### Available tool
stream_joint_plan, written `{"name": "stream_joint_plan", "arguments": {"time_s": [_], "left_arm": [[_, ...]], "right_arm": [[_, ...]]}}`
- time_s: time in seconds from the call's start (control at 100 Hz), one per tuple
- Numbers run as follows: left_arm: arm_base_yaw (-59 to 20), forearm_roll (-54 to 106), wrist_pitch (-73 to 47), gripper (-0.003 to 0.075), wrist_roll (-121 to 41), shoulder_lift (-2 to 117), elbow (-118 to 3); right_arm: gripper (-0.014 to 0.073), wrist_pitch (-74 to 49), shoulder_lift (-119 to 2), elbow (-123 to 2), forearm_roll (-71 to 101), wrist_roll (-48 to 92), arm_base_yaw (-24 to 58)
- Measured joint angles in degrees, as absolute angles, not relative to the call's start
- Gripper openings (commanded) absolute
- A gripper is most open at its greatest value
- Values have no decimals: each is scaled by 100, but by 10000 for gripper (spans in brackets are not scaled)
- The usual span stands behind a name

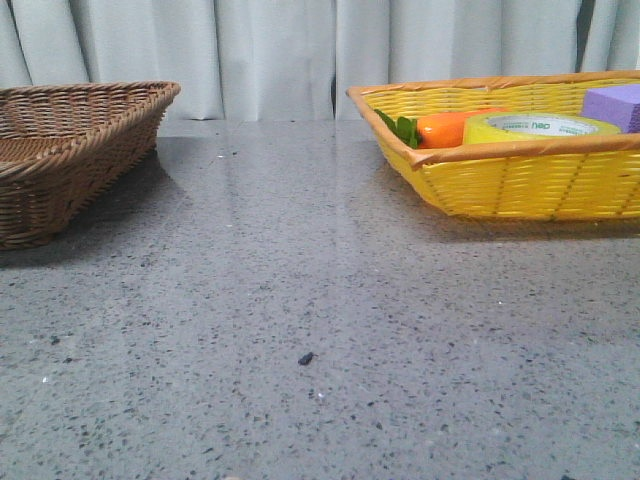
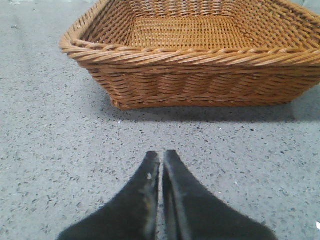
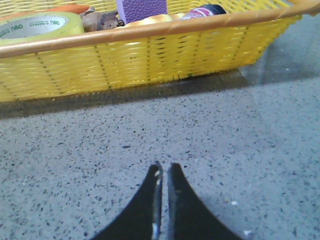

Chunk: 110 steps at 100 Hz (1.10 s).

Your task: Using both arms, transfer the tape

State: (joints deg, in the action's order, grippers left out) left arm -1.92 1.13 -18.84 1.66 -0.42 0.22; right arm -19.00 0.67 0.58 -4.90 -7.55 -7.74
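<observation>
The yellow tape lies flat in the yellow basket at the right, between an orange toy carrot and a purple block. It also shows in the right wrist view. My right gripper is shut and empty, low over the grey table in front of the yellow basket. My left gripper is shut and empty, low over the table in front of the brown wicker basket. Neither gripper shows in the front view.
The brown wicker basket stands at the left and holds nothing I can see. The yellow basket also holds a purple block, a brown item and a dark can. A small dark speck lies on the table.
</observation>
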Motion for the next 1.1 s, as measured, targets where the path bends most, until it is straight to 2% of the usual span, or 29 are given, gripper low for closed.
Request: {"name": "stream_joint_plan", "arguments": {"time_s": [0.69, 1.1], "left_arm": [[-192, 67, -1240, -21, 166, -42, 22], [-192, 67, -1083, -20, 166, -42, 22]], "right_arm": [[-74, -1843, 67, 58, -490, -759, -774], [-74, -1181, 67, 58, -488, -759, -774]]}}
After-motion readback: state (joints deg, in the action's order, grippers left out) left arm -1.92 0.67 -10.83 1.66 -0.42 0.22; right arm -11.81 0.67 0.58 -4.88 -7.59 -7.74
